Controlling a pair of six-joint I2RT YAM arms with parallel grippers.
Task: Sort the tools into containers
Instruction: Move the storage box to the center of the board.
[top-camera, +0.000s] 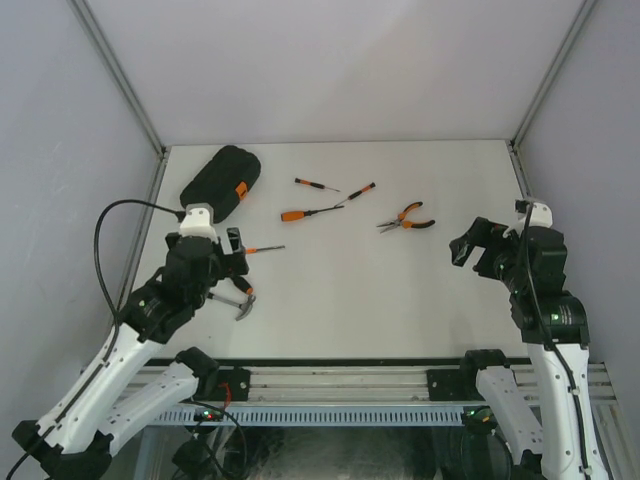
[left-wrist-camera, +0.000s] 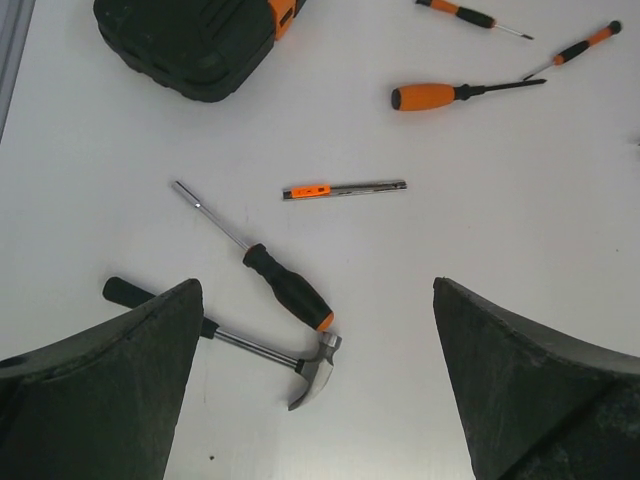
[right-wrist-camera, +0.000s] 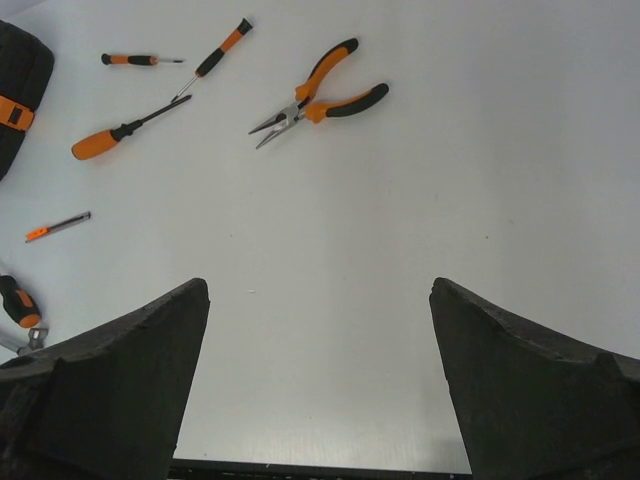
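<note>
L gripper (left-wrist-camera: 315, 290) is wide open and holds nothing, hanging over the near-left tool cluster. R gripper (right-wrist-camera: 318, 290) is also wide open and empty, over bare white table (right-wrist-camera: 450, 150) on the right, well apart from any tool.

Black ribbed plastic tool case (top-camera: 221, 180) w/ orange latch sits far left, lid shut. Imo it needs opening before anything goes in.

Tools are all loose on the table:
- Small steel-headed hammer (left-wrist-camera: 315, 368) w/ black grip is near left. Its head is just beside, maybe touching, the orange end of a black-handled screwdriver (left-wrist-camera: 285, 285).
- Slim metal bit w/ orange band (left-wrist-camera: 343, 188) lies just beyond those.
- Orange-handled screwdriver (top-camera: 310, 212) is far centre, w/ a thin precision driver (top-camera: 315, 184) and a second thin driver (top-camera: 360, 191) near it.
- Orange-and-black needle-nose pliers (top-camera: 407, 218) are centre-right.

Handling, my guess:
- Hammer is head-heavy and prob tips if taken by the grip end, so pinch the shaft close to the head.
- Drivers are light, stiff and round, so they roll. Close across the fat handle, not the shank.
- Pliers are stiff but the handles pivot. Squeeze across both handles near the joint.
- The thin drivers and the bit lie flat w/ little to bite on, so slip risk.
</note>
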